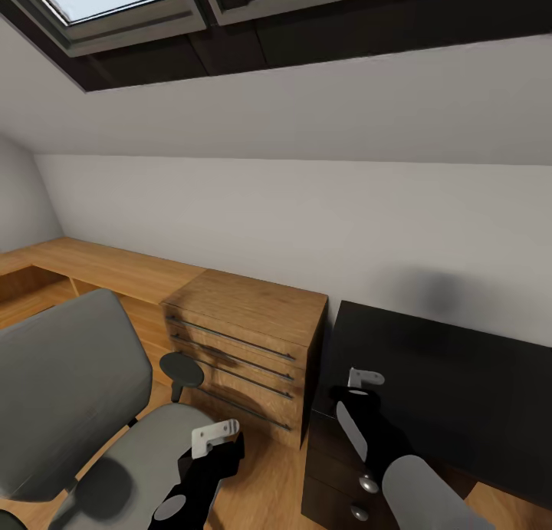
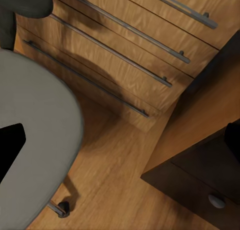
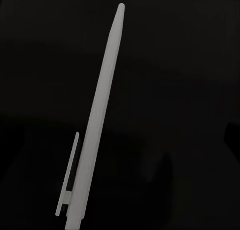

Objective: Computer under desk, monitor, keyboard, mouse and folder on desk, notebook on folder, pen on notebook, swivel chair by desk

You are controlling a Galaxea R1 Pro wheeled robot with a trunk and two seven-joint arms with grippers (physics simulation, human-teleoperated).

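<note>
Beside the black desk I see the light wood cabinet, the swivel chair left of it. My right wrist view shows a white pen on dark surface. I cannot tell either gripper's state. No writing reads.

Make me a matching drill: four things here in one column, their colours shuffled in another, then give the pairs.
1. chair seat
2. cabinet
3. desk
4. pen

A. black
B. white
C. grey
D. light wood

Pairs: 1-C, 2-D, 3-A, 4-B
</note>
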